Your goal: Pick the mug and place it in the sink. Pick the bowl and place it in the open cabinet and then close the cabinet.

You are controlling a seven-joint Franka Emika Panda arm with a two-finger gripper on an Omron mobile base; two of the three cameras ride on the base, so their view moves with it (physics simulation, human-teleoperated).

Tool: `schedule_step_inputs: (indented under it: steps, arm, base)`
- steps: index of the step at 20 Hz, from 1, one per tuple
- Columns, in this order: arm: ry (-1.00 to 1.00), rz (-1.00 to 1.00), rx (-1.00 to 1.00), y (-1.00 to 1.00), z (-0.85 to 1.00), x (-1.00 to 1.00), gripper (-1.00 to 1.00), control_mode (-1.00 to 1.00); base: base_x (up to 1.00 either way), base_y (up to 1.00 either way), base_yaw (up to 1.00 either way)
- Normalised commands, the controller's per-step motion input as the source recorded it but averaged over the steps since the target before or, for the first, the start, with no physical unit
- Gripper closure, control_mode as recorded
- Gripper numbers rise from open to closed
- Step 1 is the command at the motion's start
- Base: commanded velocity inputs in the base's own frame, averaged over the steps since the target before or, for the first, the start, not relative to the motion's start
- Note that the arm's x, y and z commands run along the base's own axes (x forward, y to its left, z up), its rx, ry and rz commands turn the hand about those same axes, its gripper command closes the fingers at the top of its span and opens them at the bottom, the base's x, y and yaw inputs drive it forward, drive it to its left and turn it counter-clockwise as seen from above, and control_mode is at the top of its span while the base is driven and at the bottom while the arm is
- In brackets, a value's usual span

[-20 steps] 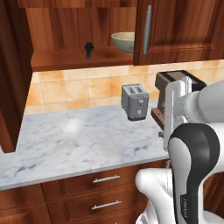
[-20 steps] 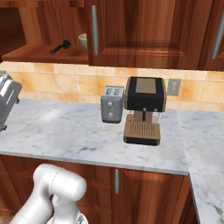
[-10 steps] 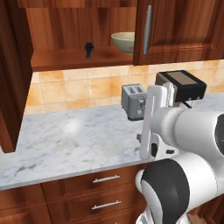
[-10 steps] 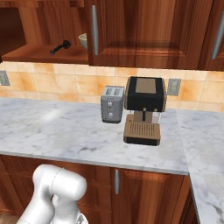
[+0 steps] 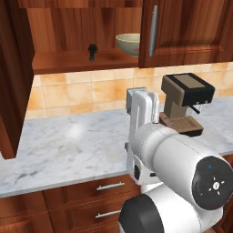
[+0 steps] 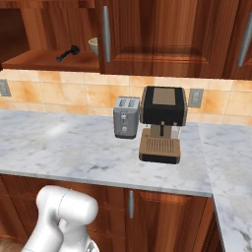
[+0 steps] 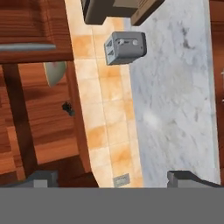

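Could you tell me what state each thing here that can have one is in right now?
cabinet: left door swung open, right door shut.
bowl: upright on the cabinet shelf, partly behind the shut door.
gripper: open, holding nothing.
toaster: upright on the counter, slots empty.
coffee machine: upright beside the toaster, nothing on its tray.
lower drawers: shut.

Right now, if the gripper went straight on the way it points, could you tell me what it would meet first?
Probably the tiled wall under the cabinet, near where the wall meets the counter. The open gripper points there, with nothing in between. The toaster lies off to one side. Depth is uncertain.
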Motion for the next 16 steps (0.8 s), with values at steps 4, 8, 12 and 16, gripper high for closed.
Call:
schedule_step_inputs:
  steps: [4,8,12,16]
  arm:
    - [-0.15,0.00,-0.10,0.65,-0.30,-0.03,-1.00,-1.00]
    - [-0.19,0.00,-0.14,0.62,-0.31,-0.03,-1.00,-1.00]
    - [-0.21,0.00,-0.14,0.56,-0.12,-0.12,-1.00,-1.00]
    - [-0.18,0.00,-0.10,0.49,-0.06,-0.17,-1.00,-1.00]
  base:
    - [0.00,0.00,0.00]
    - [0.00,0.00,0.00]
    - [0.00,0.00,0.00]
    - [0.00,0.00,0.00]
